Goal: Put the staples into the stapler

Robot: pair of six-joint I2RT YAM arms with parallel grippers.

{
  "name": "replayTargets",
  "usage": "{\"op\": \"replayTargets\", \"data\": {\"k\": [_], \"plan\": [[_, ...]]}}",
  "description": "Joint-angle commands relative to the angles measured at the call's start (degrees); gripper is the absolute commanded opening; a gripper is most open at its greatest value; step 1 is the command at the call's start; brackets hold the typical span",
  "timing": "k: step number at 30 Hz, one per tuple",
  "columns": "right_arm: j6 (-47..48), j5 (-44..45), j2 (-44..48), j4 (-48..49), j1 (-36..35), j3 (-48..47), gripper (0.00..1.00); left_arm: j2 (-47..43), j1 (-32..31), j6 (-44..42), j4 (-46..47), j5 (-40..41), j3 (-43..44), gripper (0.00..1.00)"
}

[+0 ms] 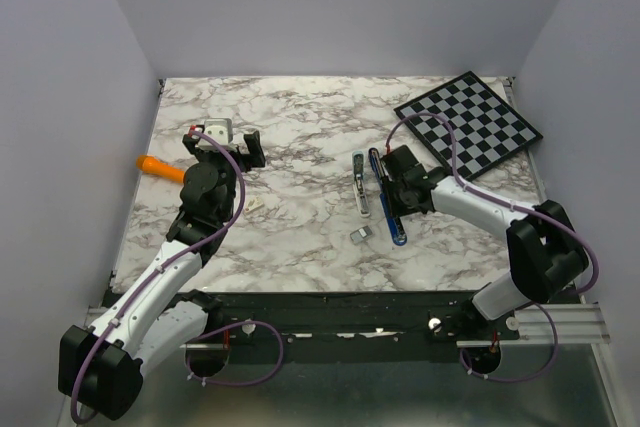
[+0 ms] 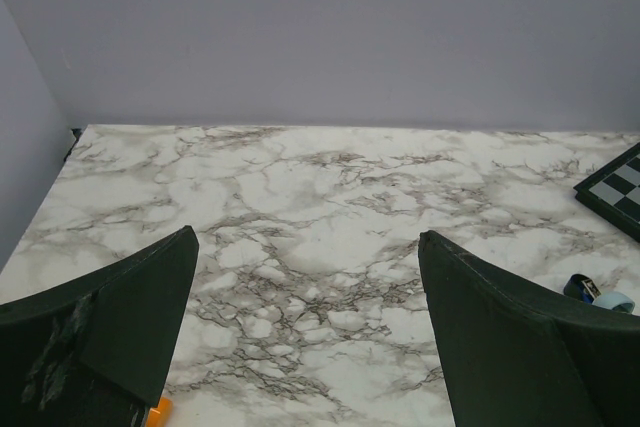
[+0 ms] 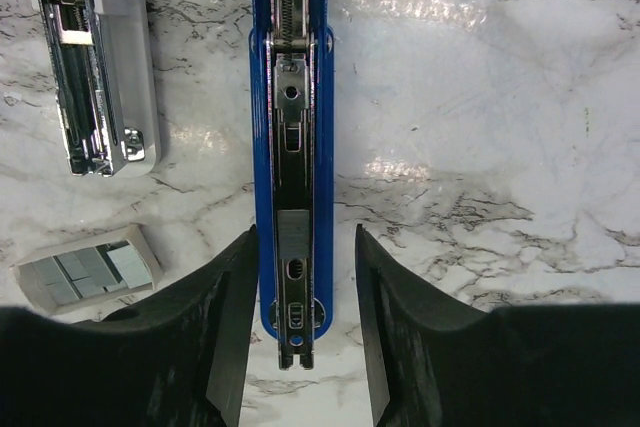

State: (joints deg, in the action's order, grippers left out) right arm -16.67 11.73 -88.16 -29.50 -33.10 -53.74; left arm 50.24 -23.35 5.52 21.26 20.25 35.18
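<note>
Your stapler [image 3: 290,147] lies flipped open mid-frame on the glossy marble table [image 3: 520,97]. It's a long blue plastic base with a shiny steel channel, and a second, silvery stapler sits at upper left. The staples [image 3: 90,272], a flat grey block, are at lower left. Your right gripper [image 3: 305,237] is partly open, straddling the base's near end. Your left gripper [image 2: 307,237] is spread wide, holding nothing.

We see a marble table [image 1: 300,257]. On it lie a checkerboard [image 1: 470,125] at far right, an orange flashlight [image 1: 160,167] at left, the stapler [image 3: 290,97], a second pale one alongside, and a tray [image 3: 25,285] of staples [image 3: 95,267].
</note>
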Motion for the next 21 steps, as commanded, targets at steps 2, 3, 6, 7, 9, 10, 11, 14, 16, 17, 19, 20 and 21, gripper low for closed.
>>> {"op": "replayTargets", "data": {"k": [2, 3, 6, 7, 9, 10, 11, 14, 16, 17, 19, 20, 21], "plan": [[-1.3, 0.8, 2.3, -1.6, 2.0, -3.0, 0.54, -0.8, 0.2, 0.7, 0.6, -1.3, 0.1, 0.99], [-1.7, 0.8, 2.1, -1.8, 2.7, -3.4, 0.54, -0.8, 0.2, 0.7, 0.6, -1.3, 0.0, 0.99], [-2.3, 1.1, 0.9, -2.2, 3.8, -4.7, 0.55, -0.8, 0.2, 0.7, 0.5, -1.3, 0.0, 0.99], [-2.3, 1.2, 0.4, -2.2, 4.0, -5.1, 0.55, -0.8, 0.2, 0.7, 0.5, -1.4, 0.0, 0.99], [-2.5, 1.1, -1.7, -2.8, 4.4, -6.5, 0.55, -0.8, 0.2, 0.7, 0.6, -1.4, 0.0, 0.99], [-2.5, 1.1, -2.6, -3.2, 4.4, -6.9, 0.55, -0.9, 0.2, 0.7, 0.6, -1.4, 0.0, 0.99], [-2.7, 1.2, -3.2, -3.8, 4.4, -7.3, 0.55, -0.9, 0.2, 0.7, 0.6, -1.4, 0.0, 0.99], [-3.5, 1.3, -4.6, -4.3, 4.4, -7.5, 0.55, -1.1, 0.2, 0.6, 0.5, -1.3, 0.0, 0.99], [-3.7, 1.4, -5.1, -4.5, 4.4, -7.4, 0.55, -1.1, 0.2, 0.6, 0.5, -1.2, 0.0, 0.99], [-3.7, 1.5, -5.3, -4.7, 4.4, -7.4, 0.55, -1.1, 0.2, 0.6, 0.6, -1.2, 0.0, 0.99], [-3.8, 1.8, -5.3, -5.0, 4.4, -7.2, 0.55, -1.2, 0.2, 0.5, 0.6, -1.1, 0.0, 0.99], [-3.9, 1.7, -5.2, -5.1, 4.4, -6.7, 0.55, -1.2, 0.2, 0.5, 0.5, -1.2, 0.0, 0.99], [-3.9, 1.7, -5.0, -5.1, 4.4, -6.5, 0.55, -1.2, 0.2, 0.6, 0.5, -1.2, 0.0, 0.99]]}}
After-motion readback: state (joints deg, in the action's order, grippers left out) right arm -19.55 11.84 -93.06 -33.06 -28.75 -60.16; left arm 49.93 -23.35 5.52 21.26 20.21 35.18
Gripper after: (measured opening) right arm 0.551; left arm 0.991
